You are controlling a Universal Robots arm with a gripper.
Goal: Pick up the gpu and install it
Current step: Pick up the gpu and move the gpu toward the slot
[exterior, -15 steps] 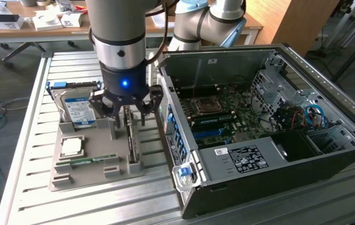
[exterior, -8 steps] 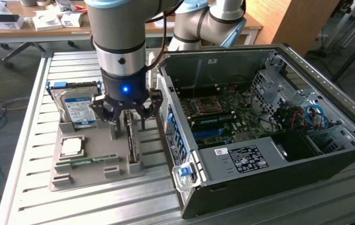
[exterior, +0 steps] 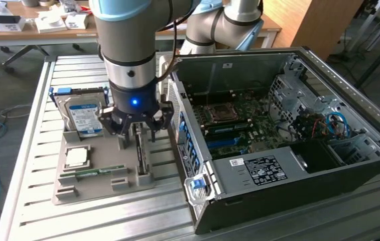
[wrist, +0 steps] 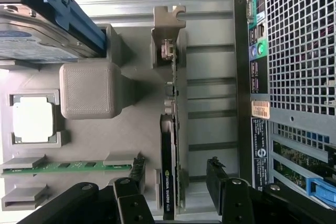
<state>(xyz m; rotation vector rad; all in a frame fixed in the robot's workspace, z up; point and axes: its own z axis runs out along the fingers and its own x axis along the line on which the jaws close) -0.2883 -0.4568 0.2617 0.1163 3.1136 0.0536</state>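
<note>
In the exterior view, the grey arm [exterior: 126,35] comes down over a matte grey moulded holder [exterior: 76,183] that lies on a ribbed aluminium table [exterior: 42,221]. The gripper [exterior: 138,134], black and angular under a blue light, hangs open just above the holder's edge nearest the computer case [exterior: 277,206]. The gpu [exterior: 140,155] stands on its long edge there in a narrow slot, a thin dark plate between the jaws. A silver hard drive [exterior: 83,113] with a blue label leans upright at the holder's far corner. A square metal-topped processor [exterior: 76,157] lies flat and a slim green memory stick [exterior: 93,172] stands on its long edge nearer the holder's front edge. The case is a black box lying with its side off, showing the green motherboard [exterior: 243,120]. The table's slats run bare in front of the holder.

The wrist view looks straight down the card's top edge, which the other view cannot show. It shows a black strip beside a thin board edge, with a metal bracket at the far end. The two fingers [wrist: 218,179] stand on either side of the card with a gap on each side, apparently touching nothing. A rounded, finely ribbed block [wrist: 89,90] of the holder rises between the card and the processor. Just past the card, the case's back wall shows a perforated steel grille [wrist: 299,40], leaving only a narrow lane of table.
</note>
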